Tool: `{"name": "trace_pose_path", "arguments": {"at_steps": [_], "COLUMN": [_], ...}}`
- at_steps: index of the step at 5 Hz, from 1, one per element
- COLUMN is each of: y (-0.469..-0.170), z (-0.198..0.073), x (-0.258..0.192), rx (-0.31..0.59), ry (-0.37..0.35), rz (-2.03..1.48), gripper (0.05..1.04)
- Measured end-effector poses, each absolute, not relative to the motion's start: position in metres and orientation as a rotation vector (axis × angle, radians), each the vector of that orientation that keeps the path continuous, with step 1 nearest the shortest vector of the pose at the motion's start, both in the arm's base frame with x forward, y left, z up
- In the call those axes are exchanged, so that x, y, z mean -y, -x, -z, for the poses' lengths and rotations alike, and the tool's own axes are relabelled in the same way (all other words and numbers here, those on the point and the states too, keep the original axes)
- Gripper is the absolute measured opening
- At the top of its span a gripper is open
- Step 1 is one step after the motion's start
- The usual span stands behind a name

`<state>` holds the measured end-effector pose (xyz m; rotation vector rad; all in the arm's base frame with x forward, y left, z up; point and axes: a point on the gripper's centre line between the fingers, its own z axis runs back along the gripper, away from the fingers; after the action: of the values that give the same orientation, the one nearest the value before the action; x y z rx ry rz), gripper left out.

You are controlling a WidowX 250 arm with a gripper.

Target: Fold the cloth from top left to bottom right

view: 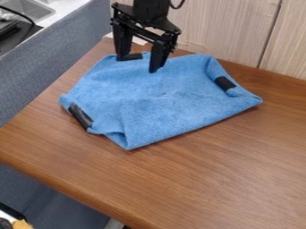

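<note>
- Cloth [161, 107] beneath the pincer [140, 62], most of it spreading down and right from there, longer sideways.
- Black strip [135, 56] on its far edge, close by the pincer.
- Pincer wide, gripping nothing.
- Worktop [191, 179] underneath.

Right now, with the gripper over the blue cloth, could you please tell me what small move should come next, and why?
I would probably ease the gripper down to the blue cloth's upper-left edge, by the black strip, and close it: it hangs open there with no cloth pinched, and the fold should start from that side.
</note>
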<state>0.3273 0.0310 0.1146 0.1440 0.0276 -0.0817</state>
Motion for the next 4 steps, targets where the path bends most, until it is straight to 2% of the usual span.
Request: {"name": "trace_pose_path", "arguments": {"at_steps": [1,3,4], "y": [-0.327,-0.355,-0.372], "z": [-0.104,-0.093,-0.096], "x": [-0.031,-0.079,-0.095], "rx": [-0.06,-0.104,-0.084], "ry": [-0.14,-0.142,-0.144], "rz": [0.085,0.103,0.149], "gripper": [1.0,1.0,1.0]}}
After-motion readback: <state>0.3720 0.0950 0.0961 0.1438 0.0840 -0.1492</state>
